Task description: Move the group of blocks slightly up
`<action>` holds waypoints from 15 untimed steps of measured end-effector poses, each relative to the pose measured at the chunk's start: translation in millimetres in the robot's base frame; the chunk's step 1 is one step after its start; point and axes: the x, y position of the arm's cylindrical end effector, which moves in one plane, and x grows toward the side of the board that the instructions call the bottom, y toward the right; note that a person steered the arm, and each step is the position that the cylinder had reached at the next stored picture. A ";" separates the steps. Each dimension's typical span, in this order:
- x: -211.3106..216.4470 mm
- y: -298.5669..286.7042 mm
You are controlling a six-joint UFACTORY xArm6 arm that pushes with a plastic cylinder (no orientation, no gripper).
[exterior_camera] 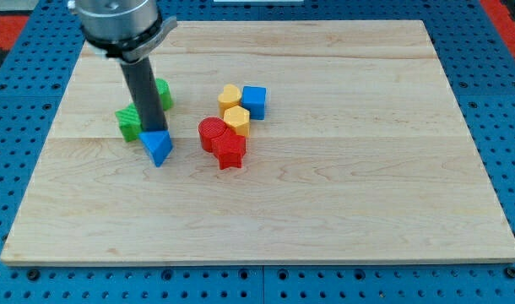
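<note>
- Nearest the camera sat the wooden board point(266, 219), its bare lower half filling the bottom of the frame, with blue pegboard point(13, 51) around it.
- Red star block point(230, 150) was the lowest of the centre cluster, touching the red round block point(212, 133) just to its upper left.
- Above those, a yellow hexagon-like block point(236, 119) and a second yellow block point(230, 96) were stacked up the frame, with a blue cube point(254, 101) touching on the right.
- Those five formed the tight group at centre frame, slightly left of middle; I judged this the group to move.
- Left of it, well apart, were a blue triangular block point(157, 147), a green block point(128, 123) and another green block point(163, 91), the latter partly hidden by the rod.
- My tip point(152, 133) was at the blue triangle's top edge, seemingly touching it, between the two greens; no jaws on this tool, just a bare rod holding nothing.
- Handling guess: blocks looked like small, light, rigid plastic pieces, likely to slide easily on smooth wood, not fragile.
- No gripping possible; the contact spot should have been the bottom side of the red star, pushing toward the frame's top.
- Risk judged: loose pieces could fan out or rotate, the blue cube and red round block slipping off sideways, so a short centred push seemed best.
- Tip would first have needed routing around the blue triangle to get below the group.
</note>
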 end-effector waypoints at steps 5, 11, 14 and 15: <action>81.8 83.1; 45.3 108.4; 35.9 102.9; 25.5 100.7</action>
